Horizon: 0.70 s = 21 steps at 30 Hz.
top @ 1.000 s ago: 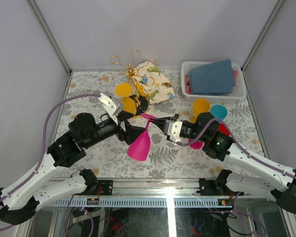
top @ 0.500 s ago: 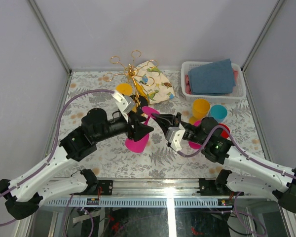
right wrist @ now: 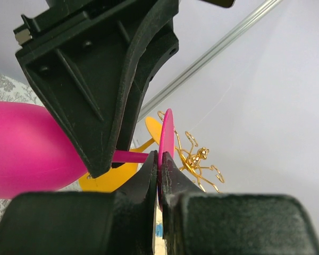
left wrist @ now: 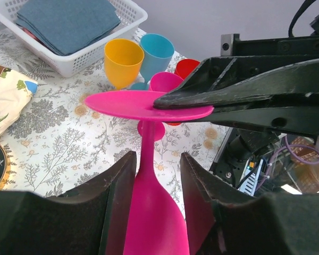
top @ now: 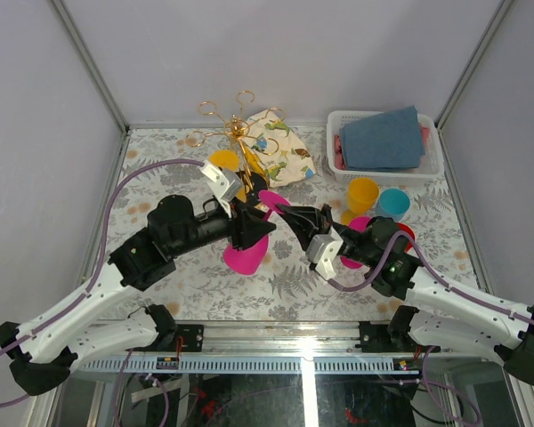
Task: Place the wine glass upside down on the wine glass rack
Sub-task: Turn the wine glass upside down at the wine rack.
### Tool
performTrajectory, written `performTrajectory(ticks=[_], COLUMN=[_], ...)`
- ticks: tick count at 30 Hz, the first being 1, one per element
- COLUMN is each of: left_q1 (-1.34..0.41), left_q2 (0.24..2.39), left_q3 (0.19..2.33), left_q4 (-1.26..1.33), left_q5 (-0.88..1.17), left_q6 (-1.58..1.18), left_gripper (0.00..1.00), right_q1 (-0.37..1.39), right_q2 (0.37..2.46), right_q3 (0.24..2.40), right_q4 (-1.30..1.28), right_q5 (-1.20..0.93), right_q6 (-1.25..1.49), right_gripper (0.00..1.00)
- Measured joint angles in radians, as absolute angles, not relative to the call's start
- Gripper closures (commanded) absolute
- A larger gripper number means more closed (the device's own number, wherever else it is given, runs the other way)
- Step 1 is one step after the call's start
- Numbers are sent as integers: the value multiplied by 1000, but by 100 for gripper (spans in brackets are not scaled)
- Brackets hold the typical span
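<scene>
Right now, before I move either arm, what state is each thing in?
wine glass, held tilted, base up, bowl down
right gripper, shut on the glass's base rim
left gripper, straddles the stem; grip unclear
wine glass rack, upright, pink glass not on it
yellow cup, upright
blue cup, upright
white basket, holds folded blue cloth

The fern-print table [top: 160,169] carries the gold rack [top: 238,135], a printed cloth [top: 283,149], a white basket [top: 383,173] and coloured cups [top: 363,192].
</scene>
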<state>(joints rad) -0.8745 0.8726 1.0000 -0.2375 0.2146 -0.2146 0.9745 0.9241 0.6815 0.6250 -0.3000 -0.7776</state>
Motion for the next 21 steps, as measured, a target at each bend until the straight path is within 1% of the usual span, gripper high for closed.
performTrajectory(ticks=[2,8,13,15,16,17,19,21], left_q1=[-875,-875,-875,-875,-875,-875,-875,-875], left_q2=[873,873,876,881,884,886,889,889], left_q3=[995,986,986,986,986,986,986,984], left_q4=[-234,-219,-215,-212,-210,-209,-209,-209], left_q5=[209,183,174,173,173,171,168,161], left_q6=[-221,-233,-235,-235,-236,-237,-238,-241], left_gripper=[70,76,83,90,96,99,100,100], right_q1=[974,974,975,975,975,975,974,974], right_q2=[918,913,915,917,918,919,919,920], right_q3=[675,673,673,673,673,673,673,673], right_q4=[639,648,649,648,647,644,637,633], right_q5=[-300,-301,-308,-308,-307,-307,-306,-305], right_q6=[-770,-755,-751,-750,-750,-750,-750,-750], right_gripper=[100,100,100,100,99,99,97,91])
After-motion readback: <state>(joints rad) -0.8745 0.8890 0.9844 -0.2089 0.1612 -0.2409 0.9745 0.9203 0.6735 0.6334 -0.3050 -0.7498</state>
